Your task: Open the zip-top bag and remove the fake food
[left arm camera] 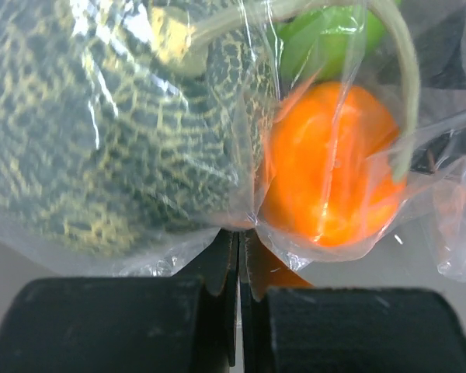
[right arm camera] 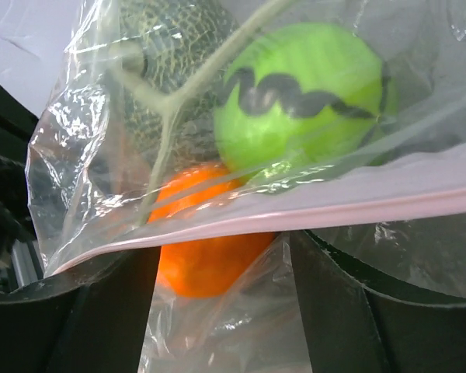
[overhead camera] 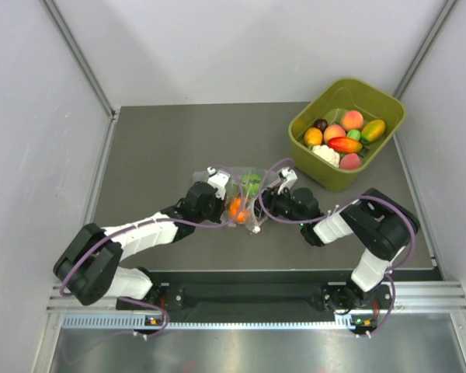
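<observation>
The clear zip-top bag lies mid-table between both grippers. My left gripper is shut on a fold of the zip-top bag, its jaws pressed together. Behind the film sit an orange fruit, a green one and a dark netted melon. My right gripper is open. In the right wrist view the pink zip strip runs across the gap between its fingers, and loose film hangs in that gap. The orange fruit and a green ball with a black squiggle show inside the bag.
An olive-green tub holding several toy fruits stands at the back right, close to the right arm's elbow. Grey walls close in the table on the left, right and back.
</observation>
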